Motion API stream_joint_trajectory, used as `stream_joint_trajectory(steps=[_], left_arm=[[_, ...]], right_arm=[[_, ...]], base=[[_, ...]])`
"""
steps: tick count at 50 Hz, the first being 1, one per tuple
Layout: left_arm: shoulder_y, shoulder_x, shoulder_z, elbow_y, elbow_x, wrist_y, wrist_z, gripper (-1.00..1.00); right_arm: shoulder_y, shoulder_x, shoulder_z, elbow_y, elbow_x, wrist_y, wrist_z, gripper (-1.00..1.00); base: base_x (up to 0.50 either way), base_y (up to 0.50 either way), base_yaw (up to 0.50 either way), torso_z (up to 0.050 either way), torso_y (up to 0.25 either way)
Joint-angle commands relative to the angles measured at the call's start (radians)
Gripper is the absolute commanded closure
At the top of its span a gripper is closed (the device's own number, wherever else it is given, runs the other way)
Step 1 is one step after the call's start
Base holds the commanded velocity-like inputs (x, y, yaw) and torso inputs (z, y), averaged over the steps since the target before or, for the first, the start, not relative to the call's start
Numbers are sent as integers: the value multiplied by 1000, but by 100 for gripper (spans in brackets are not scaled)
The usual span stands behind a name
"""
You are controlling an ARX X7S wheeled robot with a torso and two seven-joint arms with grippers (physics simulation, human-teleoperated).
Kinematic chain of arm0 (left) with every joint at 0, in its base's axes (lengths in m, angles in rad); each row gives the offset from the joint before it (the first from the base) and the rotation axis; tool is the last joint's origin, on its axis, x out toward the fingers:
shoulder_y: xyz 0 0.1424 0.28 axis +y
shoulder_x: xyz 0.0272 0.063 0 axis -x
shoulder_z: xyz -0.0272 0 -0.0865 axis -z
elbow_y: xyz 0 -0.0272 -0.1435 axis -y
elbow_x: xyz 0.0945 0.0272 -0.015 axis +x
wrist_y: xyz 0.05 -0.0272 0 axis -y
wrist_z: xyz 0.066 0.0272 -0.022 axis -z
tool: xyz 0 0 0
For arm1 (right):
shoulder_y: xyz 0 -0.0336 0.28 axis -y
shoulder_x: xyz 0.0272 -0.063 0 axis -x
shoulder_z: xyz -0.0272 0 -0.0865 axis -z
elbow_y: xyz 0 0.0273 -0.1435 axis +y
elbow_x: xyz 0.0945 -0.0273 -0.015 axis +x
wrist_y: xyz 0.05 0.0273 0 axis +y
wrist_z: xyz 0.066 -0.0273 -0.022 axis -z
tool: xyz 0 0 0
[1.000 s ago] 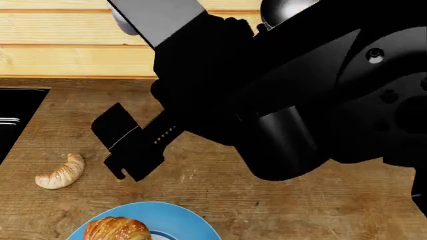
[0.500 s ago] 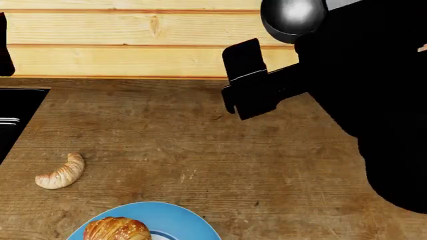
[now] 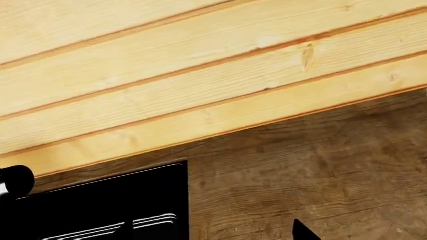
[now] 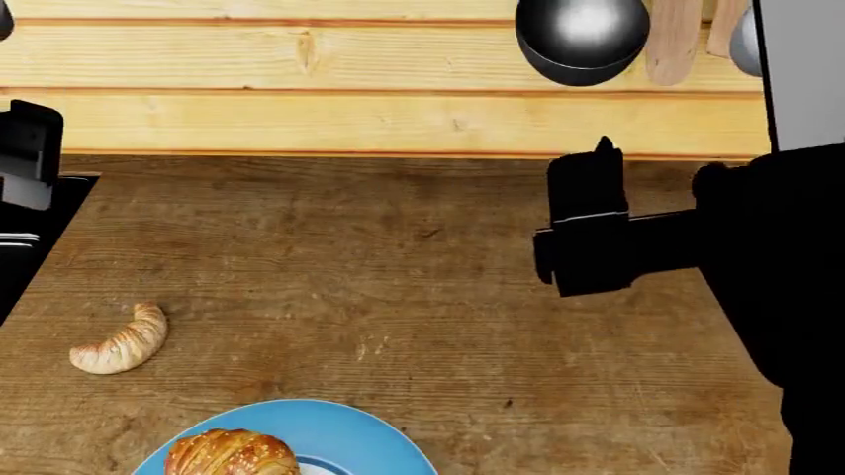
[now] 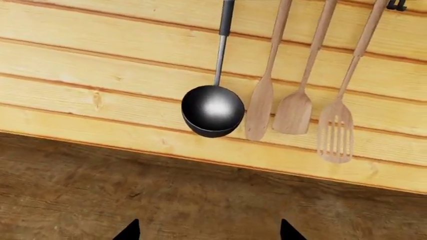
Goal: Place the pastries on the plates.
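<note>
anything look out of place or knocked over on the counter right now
Nothing is spilled or damaged. The only stray item is the pale crescent roll, lying bare on the wooden counter, while the golden croissant already sits on the blue plate.

The counter (image 4: pixel 396 287) below the right gripper (image 4: pixel 588 223) was dark, rough-grained matt wood; the wall (image 4: pixel 264 109) behind it was pale, smooth planks. The gripper looked matt black. Above it hung a glossy metal ladle (image 5: pixel 213 110) beside bare wooden utensils (image 5: pixel 293 107). Well left of it lay a pale ridged roll (image 4: pixel 123 342); the croissant (image 4: pixel 232 454) looked flaky, its blue plate (image 4: pixel 356 435) smooth
</note>
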State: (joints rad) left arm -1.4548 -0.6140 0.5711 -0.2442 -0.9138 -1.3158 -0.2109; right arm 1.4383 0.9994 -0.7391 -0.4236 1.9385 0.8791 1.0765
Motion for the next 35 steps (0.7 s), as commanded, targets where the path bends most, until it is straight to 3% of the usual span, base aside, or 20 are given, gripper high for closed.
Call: stream_joint_trajectory(steps=[1, 35], left_arm=[[-62, 0, 69, -29, -9, -87, 46, -100], [67, -55, 37, 95, -160, -193, -47, -100]], right_arm=[[-48, 35, 10, -45, 13, -38, 21, -100], [-71, 59, 8, -75, 46, -48, 34, -100]], base=[[0, 0, 0, 0, 0], [0, 0, 0, 0, 0]])
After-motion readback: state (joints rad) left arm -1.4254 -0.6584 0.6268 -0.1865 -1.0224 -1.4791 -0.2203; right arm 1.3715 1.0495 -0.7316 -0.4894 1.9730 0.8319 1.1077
